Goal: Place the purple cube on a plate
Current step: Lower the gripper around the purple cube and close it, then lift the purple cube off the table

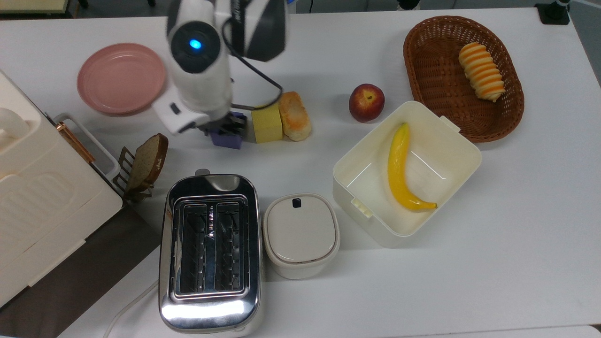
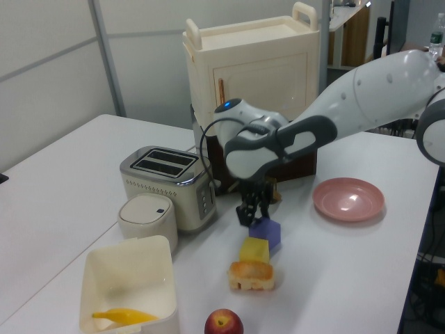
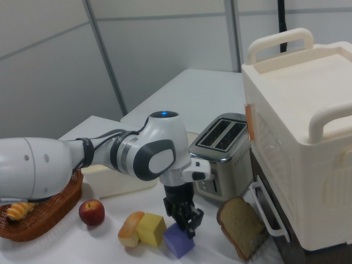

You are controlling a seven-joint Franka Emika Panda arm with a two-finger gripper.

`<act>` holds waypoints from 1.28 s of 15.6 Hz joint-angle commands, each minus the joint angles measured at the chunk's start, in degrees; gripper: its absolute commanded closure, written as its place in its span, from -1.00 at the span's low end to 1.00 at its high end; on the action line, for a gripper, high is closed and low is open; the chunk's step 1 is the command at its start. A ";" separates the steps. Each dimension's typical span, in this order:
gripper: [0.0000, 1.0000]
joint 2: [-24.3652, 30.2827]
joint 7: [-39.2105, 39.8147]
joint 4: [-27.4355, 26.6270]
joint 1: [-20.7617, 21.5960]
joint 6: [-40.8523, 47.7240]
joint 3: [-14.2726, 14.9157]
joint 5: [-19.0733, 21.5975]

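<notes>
The purple cube (image 1: 228, 140) is a small blue-violet block just to the top view's left of the yellow cube (image 1: 266, 124), with a small gap between them. My gripper (image 1: 227, 128) comes down on it from above, fingers closing at its upper part. In the left view the purple cube (image 2: 267, 233) sits tilted under the gripper (image 2: 254, 217). In the right view the gripper (image 3: 185, 224) is at the top of the purple cube (image 3: 179, 241). The pale pink plate (image 1: 121, 78) lies at the top view's upper left, with nothing on it. In the left view the plate (image 2: 348, 199) is to the right.
A bread roll (image 1: 294, 122) touches the yellow cube. Near the cube are a bread slice in a rack (image 1: 146, 162), a toaster (image 1: 210, 251) and a lidded white pot (image 1: 301, 234). A peach (image 1: 366, 102), a box with a banana (image 1: 407, 171) and a wicker basket (image 1: 425, 56) are at the top view's right.
</notes>
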State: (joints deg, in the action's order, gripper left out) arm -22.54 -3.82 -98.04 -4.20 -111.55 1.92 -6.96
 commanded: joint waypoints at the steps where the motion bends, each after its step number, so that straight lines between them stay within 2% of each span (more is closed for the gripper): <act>1: 0.32 5.74 7.58 -0.14 -3.78 6.86 0.27 0.90; 3: 0.28 6.28 10.66 -0.05 -5.63 7.57 0.36 1.60; 4: -0.07 6.19 10.85 -0.05 -5.99 7.58 0.36 1.60; 5: -0.75 6.10 10.24 0.04 -5.99 7.49 0.36 1.60; 6: -1.00 6.10 9.71 -0.05 -5.91 7.57 0.36 1.78; 11: -1.00 5.14 -2.93 -0.57 -3.19 5.74 -0.43 3.10; 16: -1.00 3.30 -6.37 -3.91 -0.20 -0.23 -0.34 4.33; 20: -1.00 0.83 -6.29 -4.27 -0.11 -3.41 -0.34 3.89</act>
State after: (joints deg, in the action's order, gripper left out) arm -21.30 -9.59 -100.96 -4.67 -112.52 1.16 -3.57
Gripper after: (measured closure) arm 0.000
